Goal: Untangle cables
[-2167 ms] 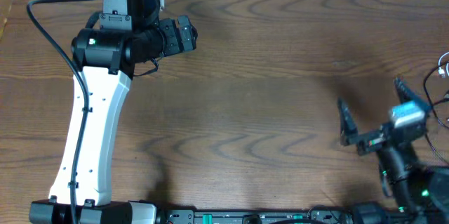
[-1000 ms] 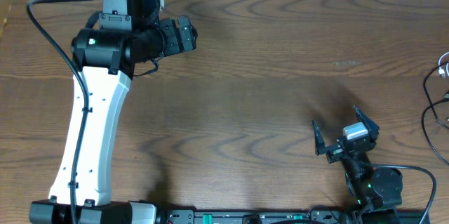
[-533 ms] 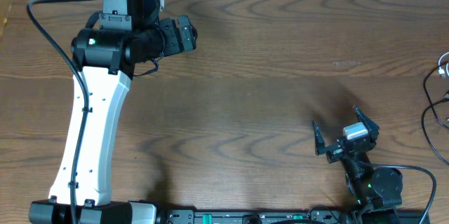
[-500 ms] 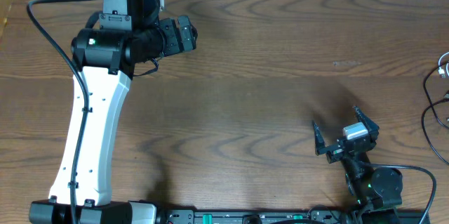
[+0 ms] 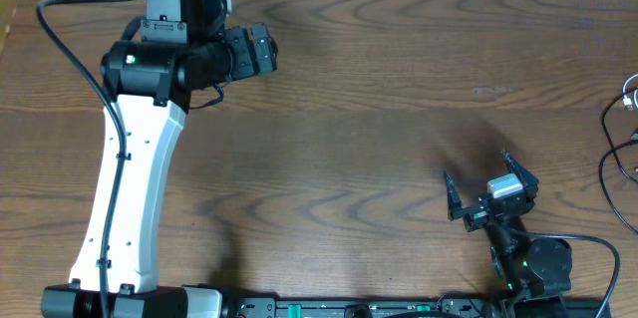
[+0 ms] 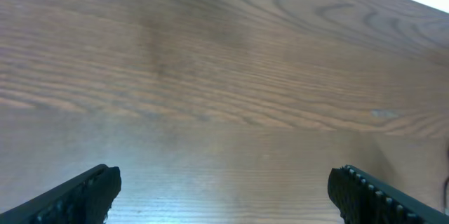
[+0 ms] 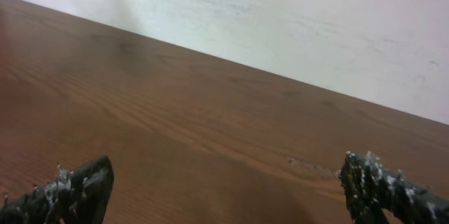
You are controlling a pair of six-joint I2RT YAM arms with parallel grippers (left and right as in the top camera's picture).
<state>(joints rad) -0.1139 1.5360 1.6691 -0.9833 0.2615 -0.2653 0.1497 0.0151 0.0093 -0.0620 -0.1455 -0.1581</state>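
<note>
The cables lie at the table's far right edge, mostly cut off by the overhead view: thin black cord loops and a small white plug end. My right gripper is open and empty, low near the front edge, well left of the cables. Its wrist view shows both fingers spread wide over bare wood, with no cable in sight. My left gripper sits at the back left, far from the cables. Its wrist view shows the jaws wide apart and empty.
The wooden table spans the whole view. The left arm's white link and its thick black cable occupy the left side. A white wall rises behind the table's far edge.
My right gripper has moved left and toward the front edge, away from the cables at the right edge, then stayed still for the last second. The left arm has not moved.
</note>
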